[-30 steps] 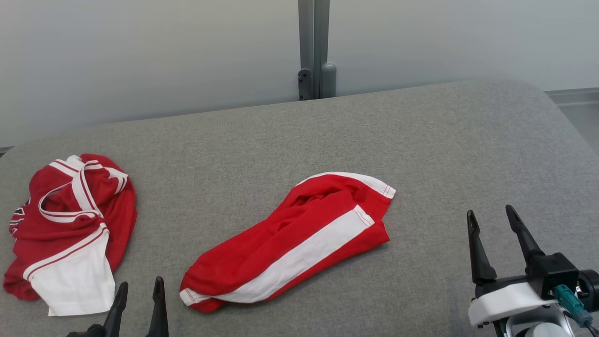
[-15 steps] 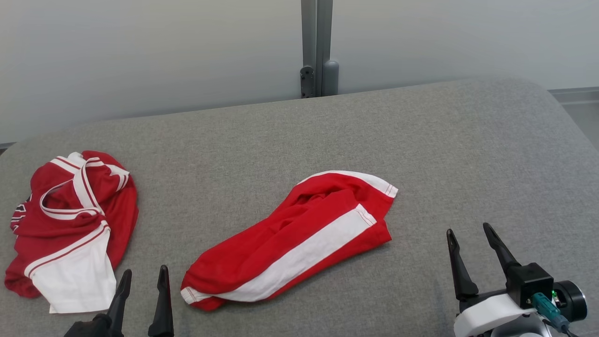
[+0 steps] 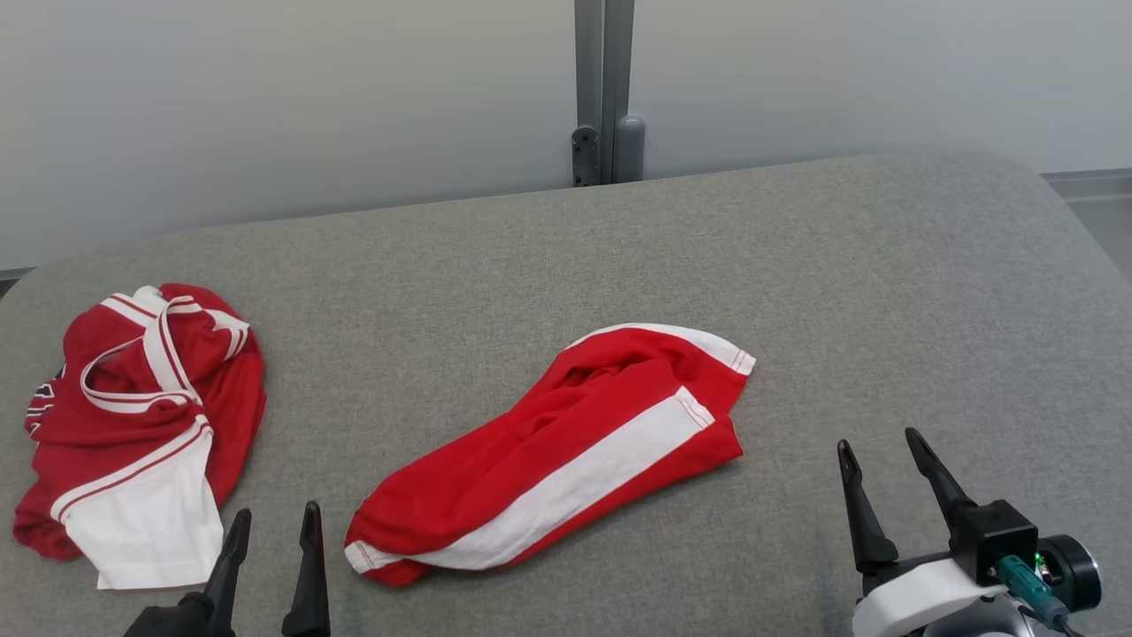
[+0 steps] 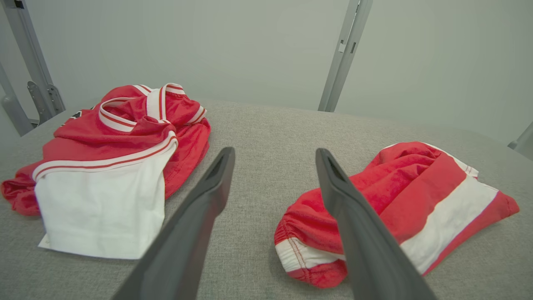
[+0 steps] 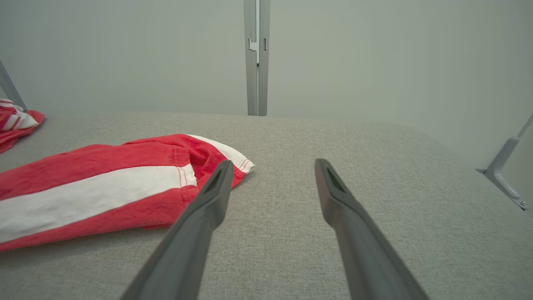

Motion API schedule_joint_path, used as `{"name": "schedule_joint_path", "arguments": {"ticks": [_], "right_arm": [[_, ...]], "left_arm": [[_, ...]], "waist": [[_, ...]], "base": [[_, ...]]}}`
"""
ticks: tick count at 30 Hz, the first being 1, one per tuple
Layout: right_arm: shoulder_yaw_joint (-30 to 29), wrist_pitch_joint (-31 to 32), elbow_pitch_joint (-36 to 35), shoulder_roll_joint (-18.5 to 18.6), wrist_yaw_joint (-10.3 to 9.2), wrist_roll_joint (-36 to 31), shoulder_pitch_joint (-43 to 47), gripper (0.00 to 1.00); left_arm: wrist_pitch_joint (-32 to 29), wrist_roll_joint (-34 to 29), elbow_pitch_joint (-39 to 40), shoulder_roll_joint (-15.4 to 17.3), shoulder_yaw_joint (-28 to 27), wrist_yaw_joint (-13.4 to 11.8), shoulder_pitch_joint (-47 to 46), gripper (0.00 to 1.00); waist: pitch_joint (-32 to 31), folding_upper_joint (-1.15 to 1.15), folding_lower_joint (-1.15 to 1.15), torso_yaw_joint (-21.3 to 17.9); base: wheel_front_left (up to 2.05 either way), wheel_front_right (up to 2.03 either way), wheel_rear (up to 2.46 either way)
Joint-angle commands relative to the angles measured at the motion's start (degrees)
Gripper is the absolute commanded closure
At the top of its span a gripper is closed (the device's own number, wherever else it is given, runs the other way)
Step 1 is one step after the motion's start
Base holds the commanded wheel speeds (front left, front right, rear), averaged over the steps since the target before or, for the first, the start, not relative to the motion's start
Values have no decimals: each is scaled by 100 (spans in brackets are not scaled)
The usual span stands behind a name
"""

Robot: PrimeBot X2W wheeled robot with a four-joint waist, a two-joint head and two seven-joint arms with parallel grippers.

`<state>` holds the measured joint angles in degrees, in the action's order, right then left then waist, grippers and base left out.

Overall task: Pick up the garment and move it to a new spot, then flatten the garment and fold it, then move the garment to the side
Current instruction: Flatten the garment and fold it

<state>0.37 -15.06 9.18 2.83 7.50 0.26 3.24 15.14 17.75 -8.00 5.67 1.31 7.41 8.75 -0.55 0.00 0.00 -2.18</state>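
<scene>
Right hand (image 3: 877,440): released, empty, pulled back toward you since a second ago.
Left hand (image 3: 276,511): released, empty.
Shorts (image 3: 548,460): untouched; your pickup hasn't begun.

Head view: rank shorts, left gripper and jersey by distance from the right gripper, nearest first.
1. red-and-white shorts, mid-table, just left of the right gripper.
2. left gripper, at the near edge, beyond the shorts.
3. red-and-white jersey, crumpled at the far left.
</scene>
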Motion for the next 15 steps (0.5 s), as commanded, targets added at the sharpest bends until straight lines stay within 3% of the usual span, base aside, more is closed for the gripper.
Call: {"name": "schedule_joint_path", "arguments": {"ticks": [1,4,9,15], "right_arm": [[28,-19,18,10,-2,56,-36,0],[184,-18,-1,10,-2,254,-258,0],[886,32,884,9,-2,360,-922,0],[1459,924,1923,14,-2,434,-2112,0]], "left_arm": [[1,-22,-7,37,5,14,-94,0],[0,-59,-169,77,65,14,-109,0],[-386,126,-795,299,531,4,-344,0],[-1242,571,-845,515,936,4,-703,0]], "waist": [[3,0,0,7],[55,0,0,65],[209,0,0,209],[579,0,0,436]], "base": [[0,0,0],[0,0,0],[0,0,0],[0,0,0]]}}
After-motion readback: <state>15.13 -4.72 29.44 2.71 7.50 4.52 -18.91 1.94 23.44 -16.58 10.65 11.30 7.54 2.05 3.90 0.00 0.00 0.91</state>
